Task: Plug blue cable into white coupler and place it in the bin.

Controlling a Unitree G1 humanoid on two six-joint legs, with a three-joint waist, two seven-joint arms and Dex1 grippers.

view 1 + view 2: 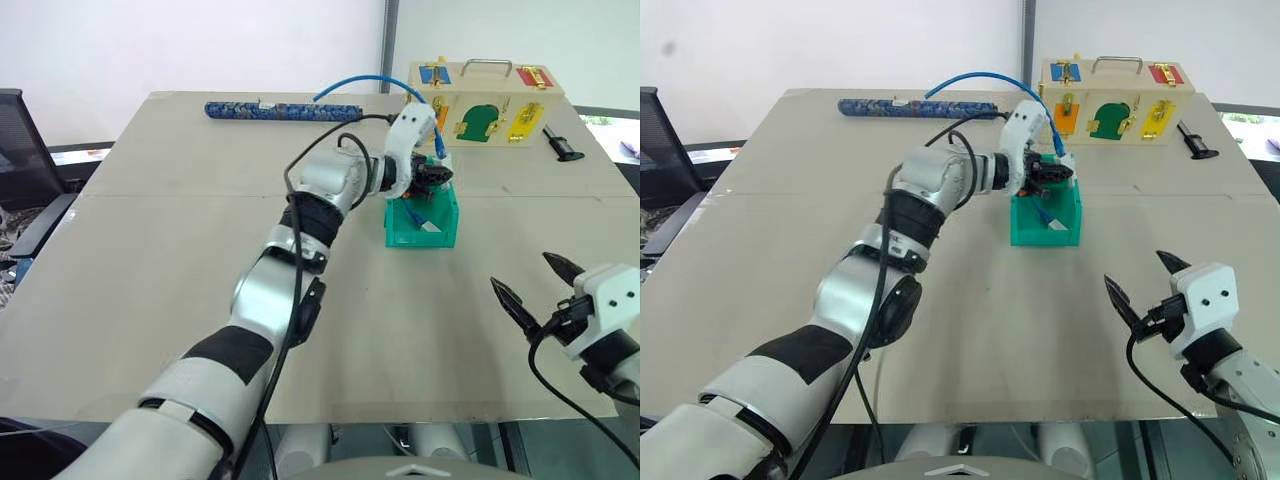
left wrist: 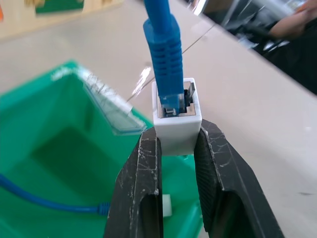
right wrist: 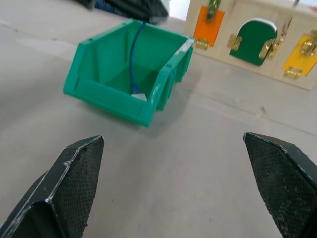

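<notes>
While the left gripper (image 2: 176, 148) holds its jaws narrowly clamped on the white coupler (image 2: 177, 130) above the bin (image 1: 422, 228), the right gripper (image 1: 540, 285) hovers over the desk (image 1: 150, 270) with jaws spread wide, holding nothing. Plugged into the small, square coupler's dark socket, the bright-blue cable (image 2: 163, 44) arcs upward; no writing is legible.

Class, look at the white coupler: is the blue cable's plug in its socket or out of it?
In. The blue cable has its plug seated in the white coupler, which the left gripper clamps above the bin.
</notes>
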